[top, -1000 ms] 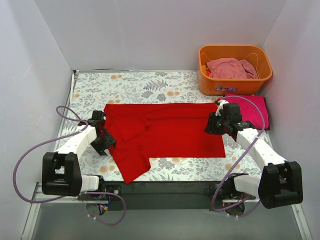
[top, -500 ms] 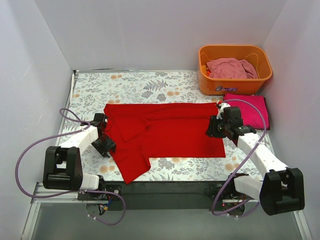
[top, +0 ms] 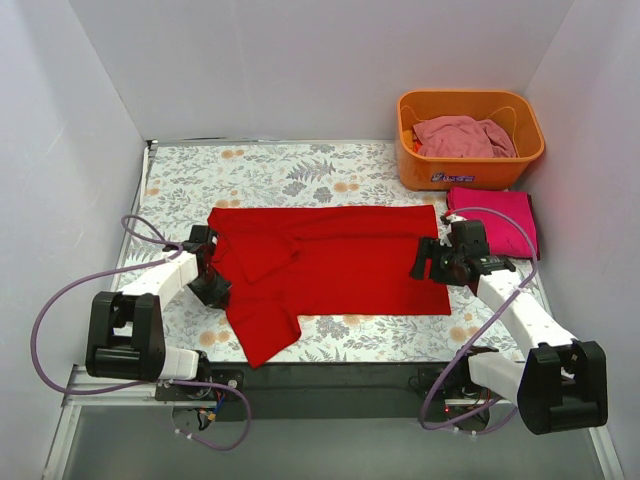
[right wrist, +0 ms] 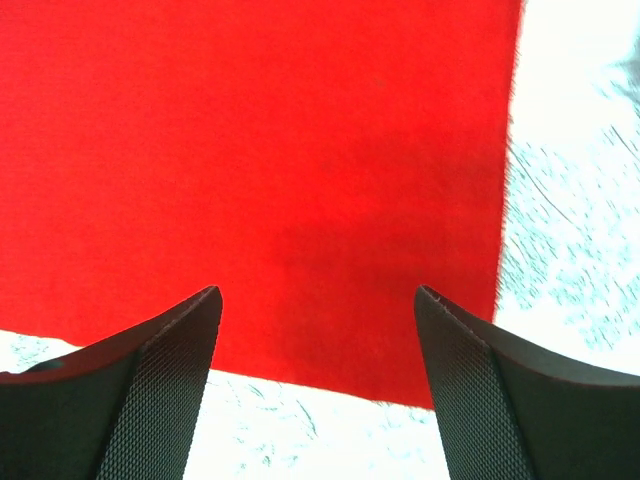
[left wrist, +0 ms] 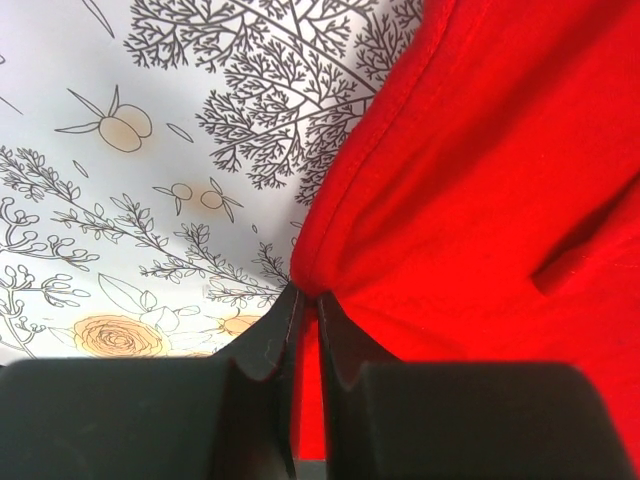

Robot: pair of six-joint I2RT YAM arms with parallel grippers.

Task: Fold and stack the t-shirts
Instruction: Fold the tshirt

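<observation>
The bright red t-shirt [top: 330, 262] lies spread flat across the middle of the flowered table [top: 260, 170], one sleeve hanging toward the near edge. My left gripper [top: 213, 289] is at the shirt's left edge, shut on a pinch of red cloth [left wrist: 450, 170] between its fingertips [left wrist: 282, 315]. My right gripper [top: 429, 263] hovers low over the shirt's right hem corner [right wrist: 300, 150], jaws wide open and holding nothing. A magenta-pink t-shirt [top: 496, 221] lies folded at the right. The pale pink t-shirt [top: 462, 136] is crumpled in the basket.
The orange plastic basket [top: 470, 170] stands at the back right corner, just behind the folded magenta shirt. White walls close in the table on the left, back and right. Purple cables loop beside both arm bases.
My left gripper has closed onto the red shirt's left edge. My right gripper has opened wide and shifted slightly nearer along the shirt's right hem.
</observation>
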